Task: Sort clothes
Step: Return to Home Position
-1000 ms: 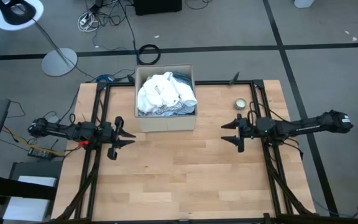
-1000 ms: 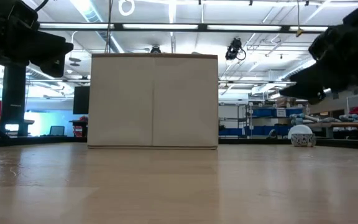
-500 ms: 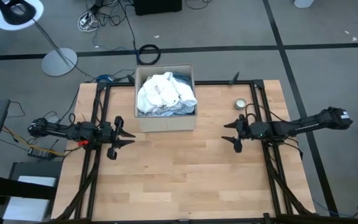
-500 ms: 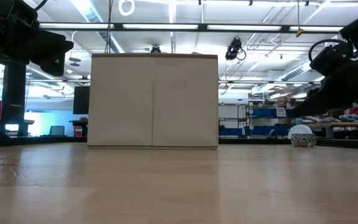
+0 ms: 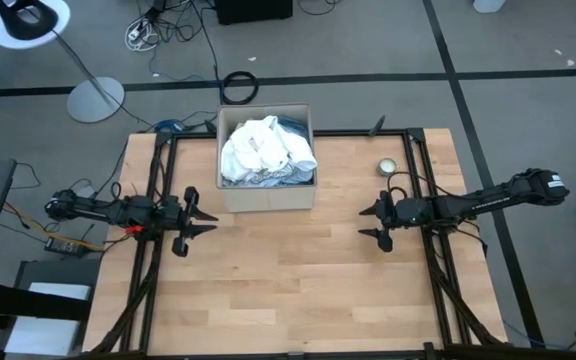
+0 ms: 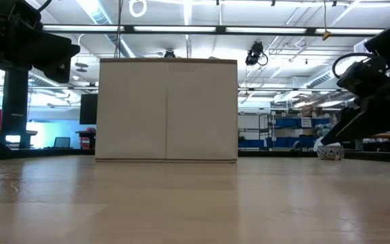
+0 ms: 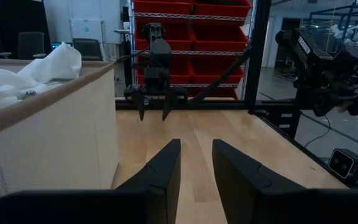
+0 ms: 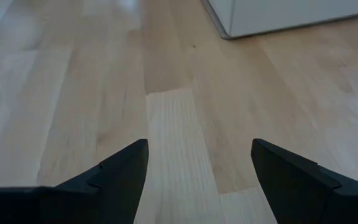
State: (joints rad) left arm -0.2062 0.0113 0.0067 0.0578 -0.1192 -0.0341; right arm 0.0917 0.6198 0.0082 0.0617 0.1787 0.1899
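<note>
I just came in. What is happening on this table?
Nothing is being held right now. The clothes lie piled in the cardboard box at the far side of the table. The left hand hovers open beside the box, and the right hand hovers open farther right, both empty.

Nothing legible shows in any view (a small pale marking on the dark machinery point(image 7: 301, 45), upper right of the left wrist view, is too blurred to read).
</note>
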